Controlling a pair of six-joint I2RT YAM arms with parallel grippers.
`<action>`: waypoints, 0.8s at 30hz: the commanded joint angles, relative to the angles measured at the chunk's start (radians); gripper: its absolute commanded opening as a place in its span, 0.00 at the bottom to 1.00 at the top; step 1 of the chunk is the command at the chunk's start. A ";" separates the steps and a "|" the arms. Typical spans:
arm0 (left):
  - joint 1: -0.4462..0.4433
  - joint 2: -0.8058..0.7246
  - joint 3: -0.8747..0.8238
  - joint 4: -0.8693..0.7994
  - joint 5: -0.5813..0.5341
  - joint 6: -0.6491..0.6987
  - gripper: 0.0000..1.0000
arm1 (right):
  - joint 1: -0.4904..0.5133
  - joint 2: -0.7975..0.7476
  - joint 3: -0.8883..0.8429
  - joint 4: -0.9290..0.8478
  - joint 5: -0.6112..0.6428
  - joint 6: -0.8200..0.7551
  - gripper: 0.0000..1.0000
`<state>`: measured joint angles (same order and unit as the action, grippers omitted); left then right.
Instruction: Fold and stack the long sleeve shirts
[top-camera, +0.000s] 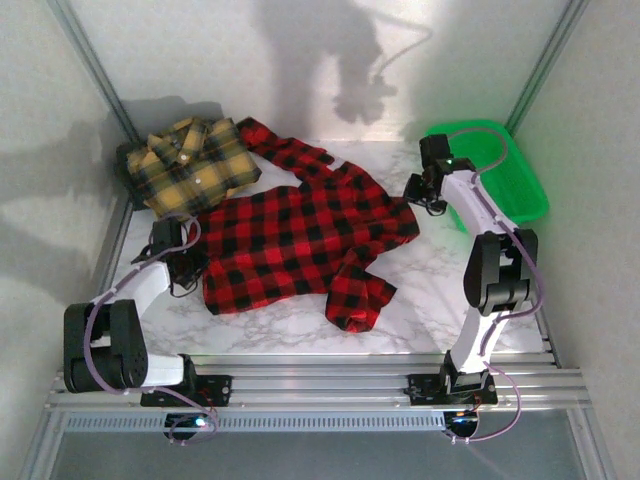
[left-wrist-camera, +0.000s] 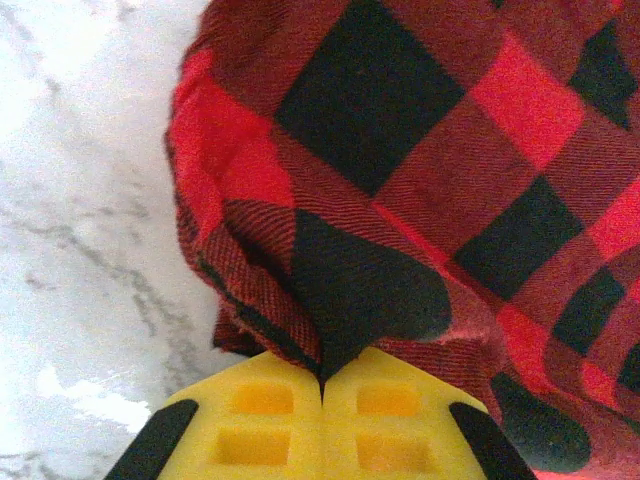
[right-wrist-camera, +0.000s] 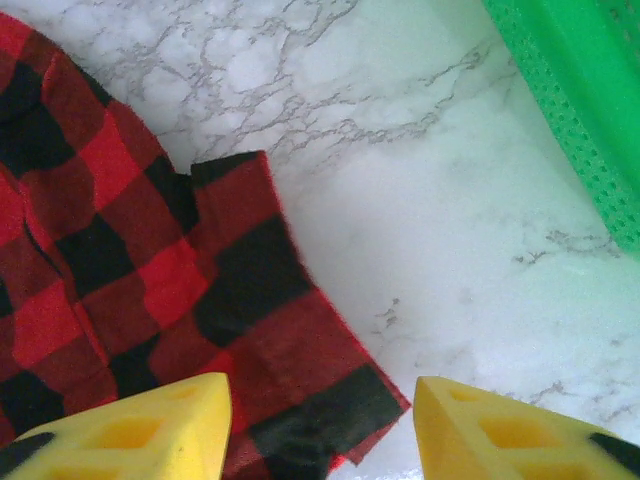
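Top view: 1 red-and-black shirt (top-camera: 300, 240) spread mid-table; 1 yellow-and-black shirt (top-camera: 190, 165) folded at the far-left corner; green tray (top-camera: 525, 195) far right.
Left wrist: left gripper (left-wrist-camera: 322, 385) clenched on a fold of the red-and-black shirt.
Right wrist: right gripper (right-wrist-camera: 320, 420) released, jaws apart over a flat shirt corner on the marble table (right-wrist-camera: 450, 200).

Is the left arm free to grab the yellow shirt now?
Probably not: the left gripper is clamped on the red shirt. The yellow shirt lies close behind, so it likely could after letting go.
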<state>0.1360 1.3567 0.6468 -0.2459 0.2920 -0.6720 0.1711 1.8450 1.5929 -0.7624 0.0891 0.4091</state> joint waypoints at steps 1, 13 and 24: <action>-0.011 -0.007 0.021 0.038 0.038 0.019 0.00 | 0.047 -0.151 -0.020 -0.057 -0.073 0.010 0.58; -0.015 -0.043 -0.016 0.033 0.081 0.001 0.00 | 0.599 -0.197 -0.237 -0.321 -0.116 0.148 0.57; -0.015 -0.033 -0.005 0.003 0.075 0.038 0.00 | 0.843 0.066 -0.112 -0.395 -0.053 0.146 0.56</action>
<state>0.1268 1.3342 0.6395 -0.2214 0.3561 -0.6575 1.0058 1.8687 1.4166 -1.0981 -0.0059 0.5438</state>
